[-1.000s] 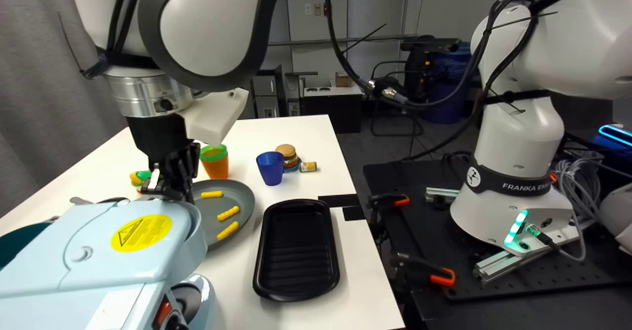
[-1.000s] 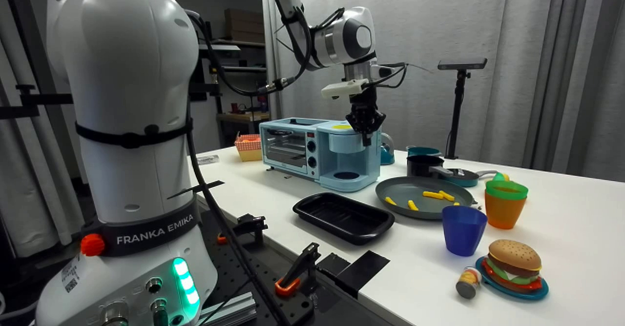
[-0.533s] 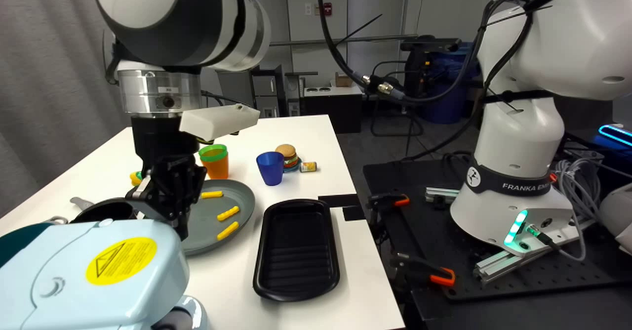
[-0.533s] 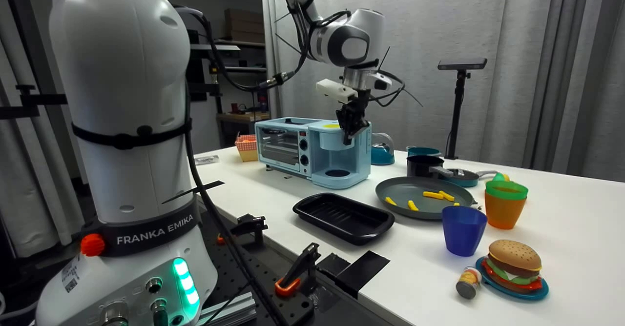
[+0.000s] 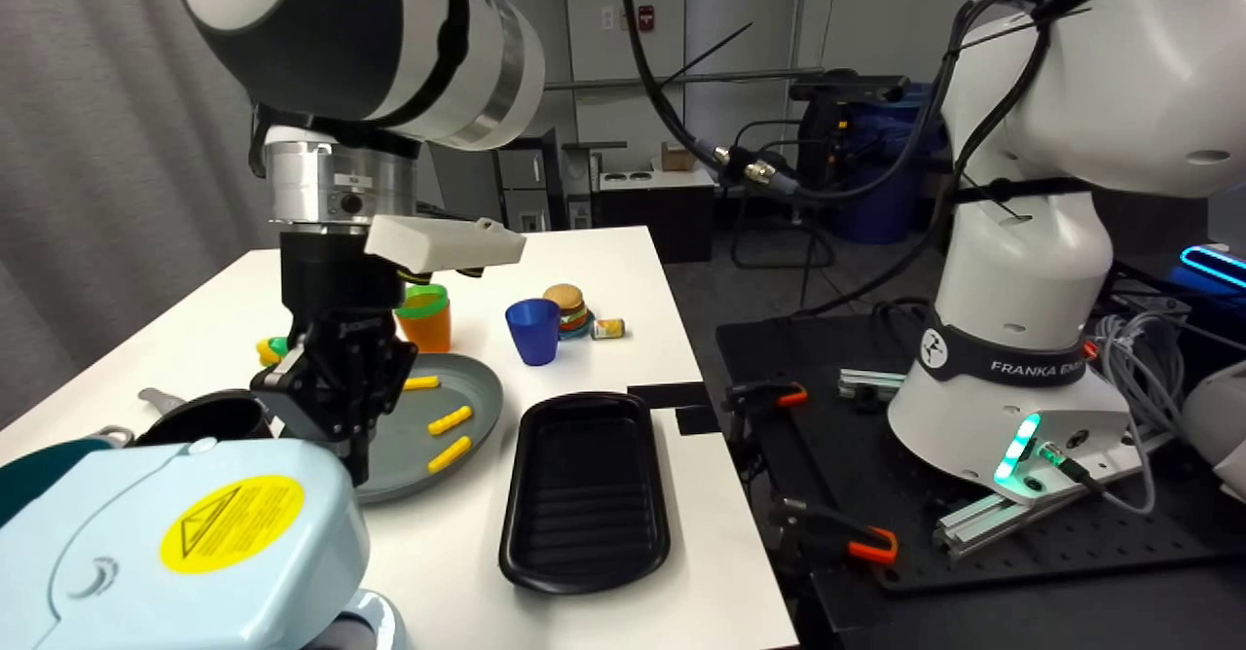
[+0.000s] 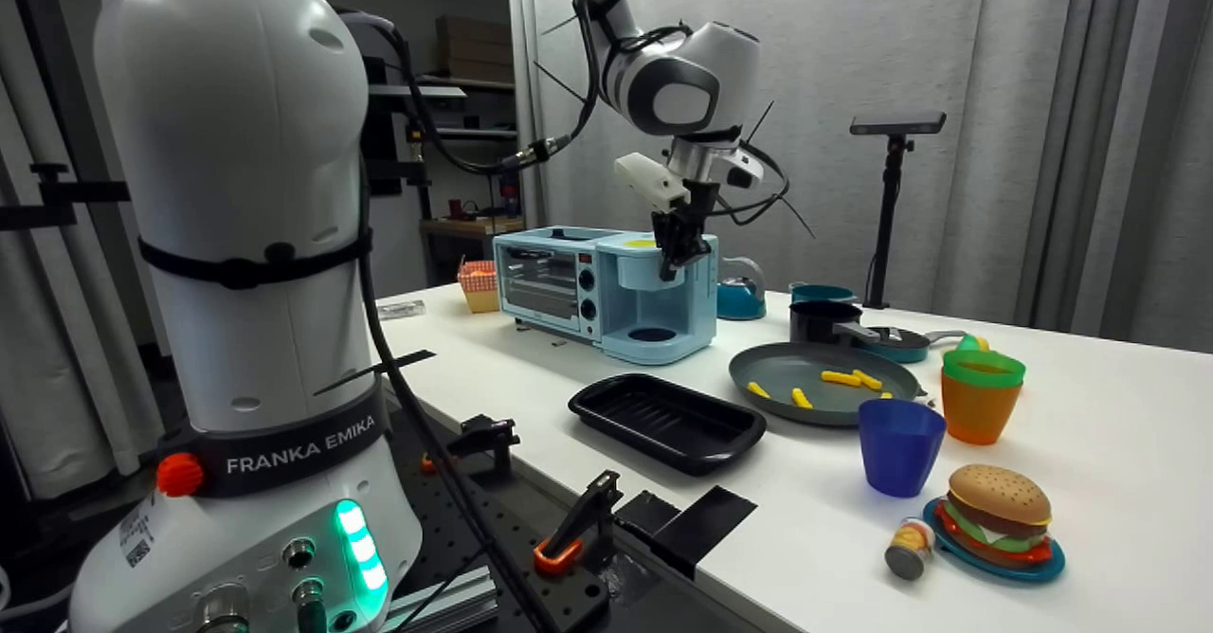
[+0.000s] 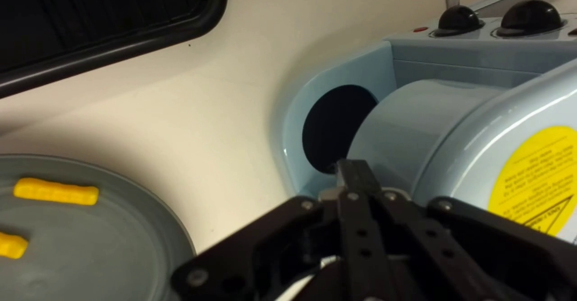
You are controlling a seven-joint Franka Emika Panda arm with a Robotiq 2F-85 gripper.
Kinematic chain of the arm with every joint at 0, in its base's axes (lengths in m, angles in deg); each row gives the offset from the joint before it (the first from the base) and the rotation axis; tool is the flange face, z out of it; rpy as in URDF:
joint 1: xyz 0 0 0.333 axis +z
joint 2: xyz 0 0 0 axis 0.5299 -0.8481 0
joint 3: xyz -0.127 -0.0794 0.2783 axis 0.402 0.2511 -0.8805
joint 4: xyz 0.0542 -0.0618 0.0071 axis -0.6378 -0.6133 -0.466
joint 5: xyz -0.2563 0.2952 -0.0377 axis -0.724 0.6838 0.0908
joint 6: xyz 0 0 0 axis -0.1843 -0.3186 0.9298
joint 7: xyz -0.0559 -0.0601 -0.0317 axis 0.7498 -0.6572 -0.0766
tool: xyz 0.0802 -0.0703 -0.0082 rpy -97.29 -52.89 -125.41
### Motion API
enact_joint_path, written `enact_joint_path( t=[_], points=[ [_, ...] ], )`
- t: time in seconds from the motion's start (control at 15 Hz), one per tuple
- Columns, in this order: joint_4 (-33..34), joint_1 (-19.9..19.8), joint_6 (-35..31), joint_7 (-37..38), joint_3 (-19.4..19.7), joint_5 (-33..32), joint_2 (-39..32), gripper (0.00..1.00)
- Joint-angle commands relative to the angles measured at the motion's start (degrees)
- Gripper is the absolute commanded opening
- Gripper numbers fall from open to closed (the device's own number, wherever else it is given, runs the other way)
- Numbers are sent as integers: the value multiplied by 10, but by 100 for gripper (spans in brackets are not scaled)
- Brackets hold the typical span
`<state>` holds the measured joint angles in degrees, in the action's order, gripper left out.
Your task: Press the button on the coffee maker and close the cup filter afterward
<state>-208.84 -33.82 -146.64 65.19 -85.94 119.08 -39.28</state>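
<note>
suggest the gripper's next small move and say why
I would probably ease the gripper back from the filter: the fingers look shut and sit close by its side, and it seems tucked under the top of the coffee maker. Contact can't be told for sure, but pushing here might slide the coffee maker itself.

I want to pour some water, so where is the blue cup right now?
In an exterior view, the blue cup stands upright in the right half, between the gray round dish and the burger.
</note>
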Motion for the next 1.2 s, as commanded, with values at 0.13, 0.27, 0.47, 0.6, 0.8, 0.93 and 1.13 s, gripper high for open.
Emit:
enact_joint_path(
  t=[0.13,0.27,0.47,0.6,0.8,0.93,1.13],
  points=[
    [-13,1,5,-18,0,24,19,0],
    [-14,1,4,-18,0,24,19,0],
    [-14,2,2,-19,-2,26,19,0],
    [-13,3,2,-18,-3,28,18,0],
    [-12,4,2,-18,-4,28,16,0],
    [-12,4,2,-16,-4,27,15,0],
    [-12,7,-1,-10,-4,22,15,0]
  ],
)
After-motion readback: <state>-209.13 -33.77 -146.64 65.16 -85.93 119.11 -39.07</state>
